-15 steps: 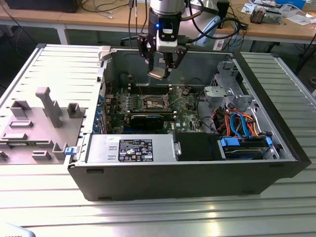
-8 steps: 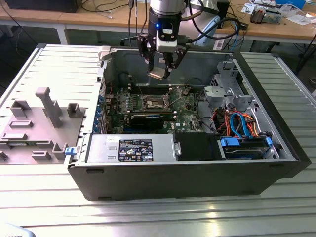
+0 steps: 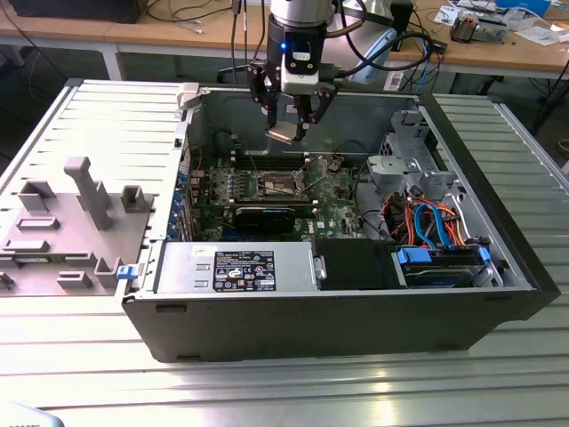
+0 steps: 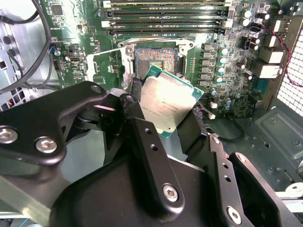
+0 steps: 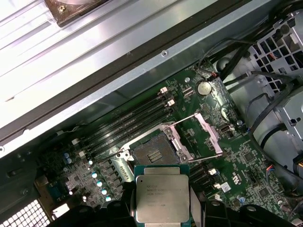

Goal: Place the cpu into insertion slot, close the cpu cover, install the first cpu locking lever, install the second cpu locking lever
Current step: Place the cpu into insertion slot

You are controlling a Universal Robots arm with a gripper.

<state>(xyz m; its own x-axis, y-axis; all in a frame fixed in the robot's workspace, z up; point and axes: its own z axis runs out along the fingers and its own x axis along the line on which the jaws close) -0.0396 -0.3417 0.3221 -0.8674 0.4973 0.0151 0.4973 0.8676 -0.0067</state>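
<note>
My gripper (image 3: pixel 289 120) hangs over the open computer case, shut on the cpu (image 3: pixel 283 133), a flat square chip with a silvery top. In both wrist views the cpu (image 5: pixel 162 198) (image 4: pixel 165 101) sits clamped between two black fingers (image 4: pixel 137 111), tilted. It is held in the air, short of the insertion slot (image 5: pixel 151 153) (image 4: pixel 156 59), a dark square socket lying bare on the green motherboard (image 3: pixel 333 191). The cpu cover (image 5: pixel 208 128), a thin silver frame, stands swung open beside the slot. In the exterior view the slot (image 3: pixel 274 185) lies below the gripper.
Long memory slots (image 5: pixel 128 123) run beside the socket toward the case wall (image 5: pixel 94 71). A black card (image 3: pixel 262 216), a silver power supply (image 3: pixel 236 267) and a drive bay with blue and orange cables (image 3: pixel 436 227) fill the case's near side. A grey fixture (image 3: pixel 84 191) stands outside at the exterior view's left.
</note>
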